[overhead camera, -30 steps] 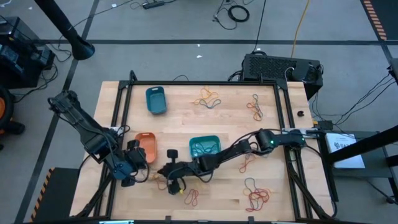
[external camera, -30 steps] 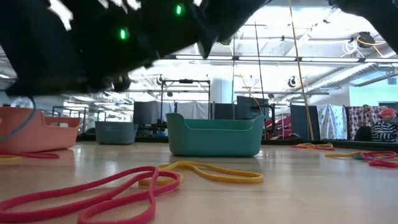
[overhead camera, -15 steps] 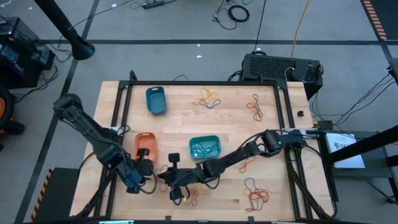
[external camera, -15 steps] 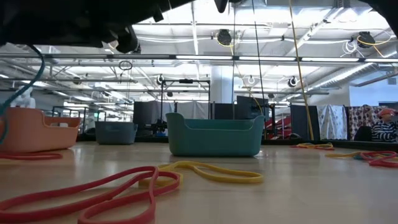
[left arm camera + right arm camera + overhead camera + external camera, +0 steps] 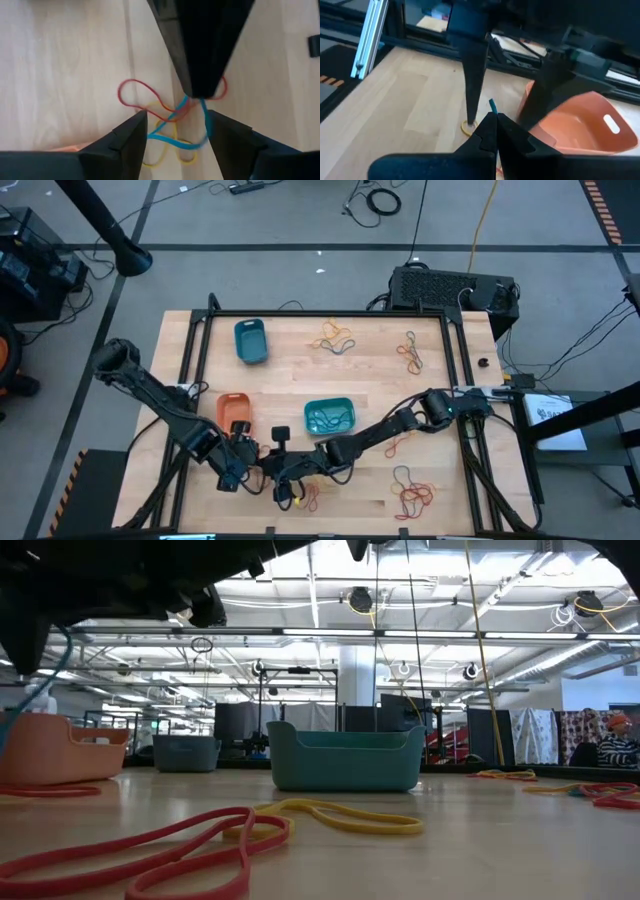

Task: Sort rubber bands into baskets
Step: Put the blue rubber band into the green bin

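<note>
Left pincer [image 5: 247, 461] neared right pincer [image 5: 268, 463].

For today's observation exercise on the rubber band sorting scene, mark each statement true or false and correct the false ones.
1. The teal basket holds rubber bands. True.
2. The blue basket stands nearest the front edge of the table. False: it stands toward the far edge, and the orange basket and the teal one are nearer the front.
3. The right gripper is shut on a blue rubber band. True: its fingertips pinch the band at a tangle of red, yellow and blue loops.
4. The left gripper is shut on a red band. False: its fingers are apart, on either side of the tangle.
5. Both grippers are near the orange basket. True.
</note>
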Tool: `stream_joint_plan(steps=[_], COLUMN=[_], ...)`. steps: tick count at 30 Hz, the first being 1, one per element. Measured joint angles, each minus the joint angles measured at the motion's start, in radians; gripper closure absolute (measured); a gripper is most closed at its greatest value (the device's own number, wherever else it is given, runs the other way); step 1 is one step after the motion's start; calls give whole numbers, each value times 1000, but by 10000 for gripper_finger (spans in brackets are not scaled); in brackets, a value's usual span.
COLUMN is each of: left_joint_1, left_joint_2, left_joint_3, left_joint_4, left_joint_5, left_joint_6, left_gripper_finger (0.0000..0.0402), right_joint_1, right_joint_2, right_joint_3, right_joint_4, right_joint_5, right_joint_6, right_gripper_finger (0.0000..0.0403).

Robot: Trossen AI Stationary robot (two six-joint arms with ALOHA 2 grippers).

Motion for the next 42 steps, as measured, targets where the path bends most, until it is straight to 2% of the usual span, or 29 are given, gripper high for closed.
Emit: stream_joint_plan(steps=[4, 9, 11, 19, 25, 29, 32, 37, 42], left_joint_1=[4, 4, 7, 38, 50, 47, 33, 19, 21], left_joint_2=[-1, -2, -2, -14, -59, -93, -117, -147, -154], left_joint_3=[33, 51, 51, 51, 65, 178, 281, 438, 533], left_joint_4=[-33, -31, -33, -59, -84, -214, -325, -437, -456], left_joint_5=[36, 35, 32, 33, 35, 30, -15, -93, -120], left_joint_6=[14, 67, 83, 109, 102, 80, 52, 32, 31], left_gripper_finger=[249, 361, 389, 397, 398, 399, 399, 399, 400], right_joint_1=[0, 0, 0, 0, 1, 3, 4, 18, 59], right_joint_2=[0, 0, 0, 0, 0, -16, -66, -154, -173], right_joint_3=[0, 0, 0, 0, 0, 0, 0, 1, 1], right_joint_4=[-21, -12, -12, -24, -68, -202, -307, -491, -663], right_joint_5=[-2, -2, -2, -2, -2, -4, -3, -1, -2], right_joint_6=[1, 0, 0, 1, -5, -4, 45, 203, 305], right_gripper_finger=[402, 395, 390, 359, 280, 235, 215, 202, 203])
